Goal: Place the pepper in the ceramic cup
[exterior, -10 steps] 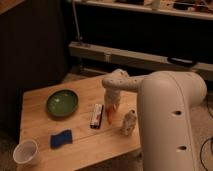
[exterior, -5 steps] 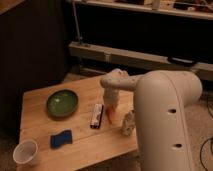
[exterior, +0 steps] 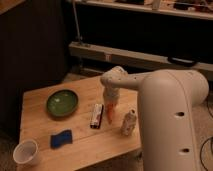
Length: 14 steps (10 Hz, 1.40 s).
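Orange-red slender pepper (exterior: 110, 116) hanging point-down right under the claw (exterior: 109, 106), just beside the black-and-white rectangular bar (exterior: 96, 116) mid wooden worktop (exterior: 45, 125). Can't tell if the claw's actually clamped on it. Small white ceramic cup (exterior: 26, 152) well apart, at the front corner. Best bet: lift clear, swing over the blue sponge (exterior: 61, 139), centre above the rim, lower, then release.
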Motion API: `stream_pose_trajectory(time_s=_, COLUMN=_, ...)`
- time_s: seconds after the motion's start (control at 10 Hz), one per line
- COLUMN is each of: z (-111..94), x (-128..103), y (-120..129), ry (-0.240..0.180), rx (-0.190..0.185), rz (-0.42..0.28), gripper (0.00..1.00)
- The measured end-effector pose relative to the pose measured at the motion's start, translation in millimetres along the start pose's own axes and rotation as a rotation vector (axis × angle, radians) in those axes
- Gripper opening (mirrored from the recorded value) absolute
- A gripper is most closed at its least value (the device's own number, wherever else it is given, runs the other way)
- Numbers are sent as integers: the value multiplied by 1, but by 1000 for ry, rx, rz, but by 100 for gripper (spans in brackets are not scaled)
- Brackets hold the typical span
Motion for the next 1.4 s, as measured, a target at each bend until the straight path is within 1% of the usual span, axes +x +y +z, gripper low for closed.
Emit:
stream_pose_trajectory(time_s=0.1, z=-15, x=-3, y=6, ry=-23, rx=-16, rz=-12, gripper=37)
stream_pose_trajectory(time_s=0.2, z=-38, x=-8, y=19, ry=-56, rx=-48, rz=-37, gripper=37)
stream_pose_trajectory(time_s=0.3, z=-61, x=-10, y=39, ry=-91, rx=-100, rz=-70, gripper=37)
stream_pose_trajectory(time_s=0.4, z=-75, x=-10, y=57, ry=-115, rx=-136, rz=-98, gripper=37)
stream_pose_trajectory(time_s=0.5, z=-92, x=-2, y=90, ry=-151, rx=-200, rz=-147, gripper=37)
stream_pose_trajectory(time_s=0.6, z=-103, x=7, y=109, ry=-174, rx=-244, rz=-179, gripper=37)
stream_pose_trajectory(time_s=0.7, z=-118, x=23, y=132, ry=-207, rx=-313, rz=-224, gripper=37)
stream_pose_trajectory(time_s=0.8, z=-130, x=37, y=156, ry=-230, rx=-375, rz=-268, gripper=37)
stream_pose_trajectory(time_s=0.9, z=-144, x=55, y=185, ry=-254, rx=-455, rz=-322, gripper=37)
stream_pose_trajectory(time_s=1.0, z=-154, x=66, y=203, ry=-268, rx=-508, rz=-355, gripper=37)
stream_pose_trajectory(time_s=1.2, z=-177, x=86, y=249, ry=-296, rx=-640, rz=-444, gripper=37)
stream_pose_trajectory(time_s=1.3, z=-188, x=93, y=276, ry=-304, rx=-722, rz=-495, gripper=37)
stream_pose_trajectory(time_s=1.4, z=-197, x=98, y=293, ry=-303, rx=-791, rz=-531, gripper=37)
